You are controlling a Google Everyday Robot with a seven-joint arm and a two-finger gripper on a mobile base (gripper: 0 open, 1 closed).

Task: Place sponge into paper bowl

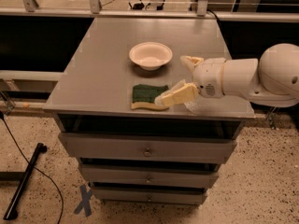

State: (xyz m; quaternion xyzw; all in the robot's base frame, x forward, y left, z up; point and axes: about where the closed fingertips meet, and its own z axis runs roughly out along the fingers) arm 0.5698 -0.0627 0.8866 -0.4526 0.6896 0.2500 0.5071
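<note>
Lying near the front edge of the tabletop [93,69], about mid-width, the sponge [148,95] is green side up, long axis roughly parallel to that front edge. Paper bowl [150,55] sits behind it toward the tabletop centre, near but apart, empty. End effector [171,80] is just right of the sponge, arm reaching over the right edge, released, fingers [180,94] spread wide. Lower finger overlaps the sponge's right end, contact unclear; upper finger is right of the bowl. Sponge lies left of the end effector, not yet between the fingers; judged step: closing in to grasp
</note>
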